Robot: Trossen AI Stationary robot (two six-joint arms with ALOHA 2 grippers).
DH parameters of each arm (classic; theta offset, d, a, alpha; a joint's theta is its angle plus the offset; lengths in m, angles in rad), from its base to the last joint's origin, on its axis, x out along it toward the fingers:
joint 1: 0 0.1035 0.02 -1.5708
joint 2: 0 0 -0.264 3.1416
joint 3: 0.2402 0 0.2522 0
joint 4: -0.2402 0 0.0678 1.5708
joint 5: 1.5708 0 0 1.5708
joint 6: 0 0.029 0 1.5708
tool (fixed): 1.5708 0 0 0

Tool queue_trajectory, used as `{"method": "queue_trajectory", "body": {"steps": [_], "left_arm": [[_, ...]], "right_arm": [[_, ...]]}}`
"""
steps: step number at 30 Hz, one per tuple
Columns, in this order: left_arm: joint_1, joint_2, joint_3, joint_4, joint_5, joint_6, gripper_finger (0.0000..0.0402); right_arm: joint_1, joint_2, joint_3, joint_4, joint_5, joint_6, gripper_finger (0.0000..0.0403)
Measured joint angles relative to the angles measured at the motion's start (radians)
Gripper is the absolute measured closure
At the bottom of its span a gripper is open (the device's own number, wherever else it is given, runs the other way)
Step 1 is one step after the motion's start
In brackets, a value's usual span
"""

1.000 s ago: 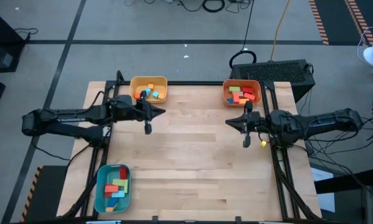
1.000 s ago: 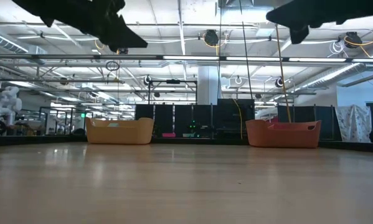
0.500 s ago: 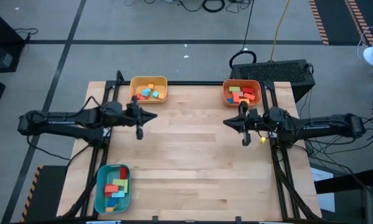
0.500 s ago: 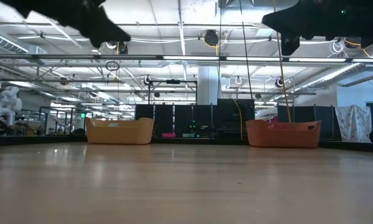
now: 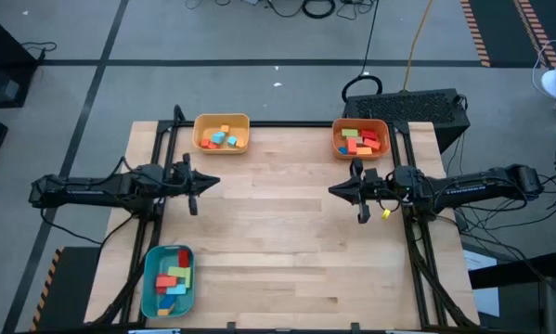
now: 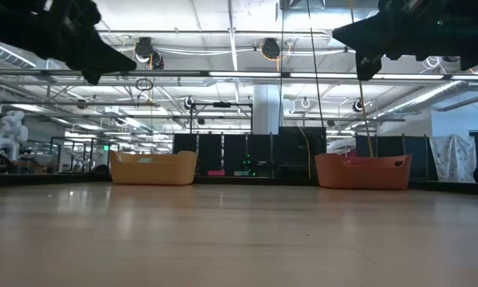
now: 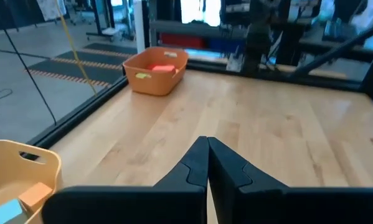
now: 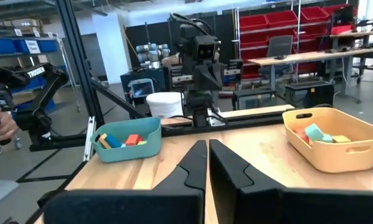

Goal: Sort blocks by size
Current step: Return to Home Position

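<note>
With the blocks (image 5: 222,138) seemingly all binned, left gripper (image 7: 207,146) and right gripper (image 8: 207,147) hang empty, pressed together, over the counter's (image 5: 287,243) opposite edges, parked.

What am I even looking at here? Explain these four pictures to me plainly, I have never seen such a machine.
This is a robot with two dark arms working at a wooden table. One picture looks straight down from above, one looks level across the tabletop, and two come from cameras on the arms' wrists.

From above, the left hand is over the table's left side and the right hand over its right side. The level picture shows both raised well off the wood. The wrist pictures show each hand shut, holding nothing.

Three bins stand on the table. In the overhead picture the yellow bin is at top left, the orange bin at top right and the teal bin at bottom left. Small coloured blocks lie inside all three.
</note>
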Motion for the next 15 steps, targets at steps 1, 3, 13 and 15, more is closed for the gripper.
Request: {"method": "queue_trajectory", "body": {"steps": [1,3,13,15], "left_arm": [[0.000,-0.024,-0.011,0.001,0.000,-0.005,0.0393],[0.000,-0.066,-0.035,0.000,0.000,-0.018,0.0393],[-0.011,-0.198,-0.184,0.042,0.001,-0.094,0.0393],[-0.013,-0.212,-0.209,0.051,0.000,-0.104,0.0393]], "right_arm": [[0.000,0.000,0.000,0.000,0.000,0.000,0.0401],[0.000,0.000,0.000,0.000,0.000,-0.002,0.0401],[-0.003,0.000,0.000,-0.008,0.004,-0.022,0.0401],[-0.007,0.000,0.000,-0.008,0.005,-0.019,0.0401]]}}
